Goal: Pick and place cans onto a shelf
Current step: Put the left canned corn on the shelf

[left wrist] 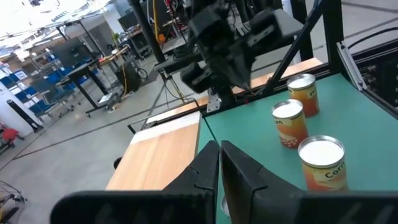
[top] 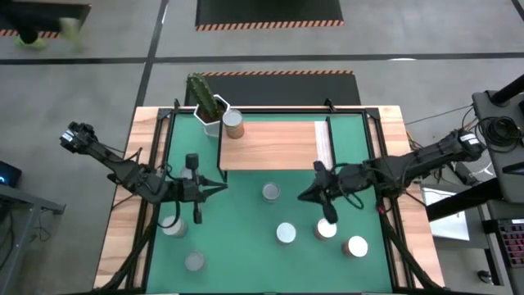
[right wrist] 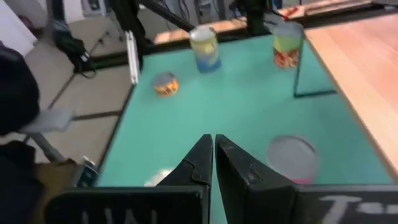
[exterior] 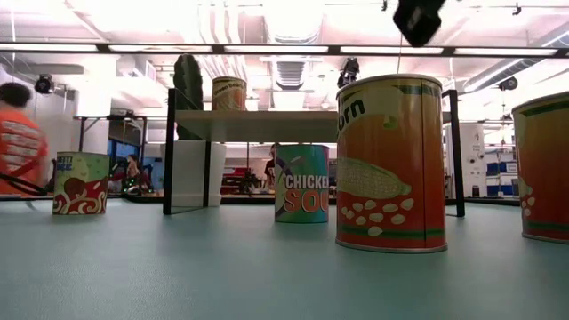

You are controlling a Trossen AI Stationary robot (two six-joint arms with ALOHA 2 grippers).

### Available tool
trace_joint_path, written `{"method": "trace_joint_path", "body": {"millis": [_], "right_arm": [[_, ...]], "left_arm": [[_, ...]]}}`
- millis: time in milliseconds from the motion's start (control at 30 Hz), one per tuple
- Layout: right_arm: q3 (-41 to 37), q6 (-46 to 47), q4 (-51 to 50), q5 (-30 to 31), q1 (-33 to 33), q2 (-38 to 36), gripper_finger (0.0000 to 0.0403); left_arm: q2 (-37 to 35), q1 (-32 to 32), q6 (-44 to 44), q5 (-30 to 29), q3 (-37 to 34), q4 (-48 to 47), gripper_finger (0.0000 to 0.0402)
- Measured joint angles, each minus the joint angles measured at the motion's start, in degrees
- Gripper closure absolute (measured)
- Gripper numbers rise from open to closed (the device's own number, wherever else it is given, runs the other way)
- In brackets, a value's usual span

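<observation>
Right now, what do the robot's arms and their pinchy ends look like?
Both arms are dark, almost black, built of thin jointed segments with black cables looping alongside. The left tool and right tool each end in two narrow, wedge-shaped black fingers. The right tool's wrist block carries pale lettering in its own wrist view.

This is a robotics lab or test hall, big and open. Overhead run exposed white ducts (exterior: 293,71) and strip lights. The grey concrete floor (top: 98,74) carries black mats edged in orange hazard stripes (top: 268,25). Beyond the left gripper (left wrist: 219,163) stand metal racks with blue bins (left wrist: 28,93) and rolling work tables. A person in an orange top (exterior: 20,142) passes behind the bench (top: 119,205), which holds two robot arms.
</observation>
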Motion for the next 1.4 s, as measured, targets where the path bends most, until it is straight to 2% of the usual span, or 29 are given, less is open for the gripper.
{"method": "trace_joint_path", "body": {"millis": [200,400,633,800,967,1400], "right_arm": [[5.86,5.81,-9.90,8.76,4.56,7.45,0.0394],[14.74,8.32,-21.44,15.35,5.60,16.92,0.0394],[27.32,8.69,-30.12,17.39,4.69,28.68,0.0394],[33.70,8.57,-31.93,18.76,3.82,34.81,0.0394],[36.24,8.30,-32.10,18.63,3.32,38.22,0.0394],[36.07,12.24,-31.83,19.06,0.98,39.34,0.0387]], "left_arm": [[0.33,0.04,0.01,0.00,0.02,-0.41,0.0402],[0.56,0.04,0.01,0.02,0.02,-0.44,0.0402],[0.56,0.04,0.01,0.01,0.02,-0.43,0.0402],[0.56,0.04,0.01,0.02,0.02,-0.44,0.0402],[0.56,0.09,0.01,0.02,0.02,-0.67,0.0402],[0.56,0.07,0.01,0.04,0.02,-1.90,0.0402]]}}
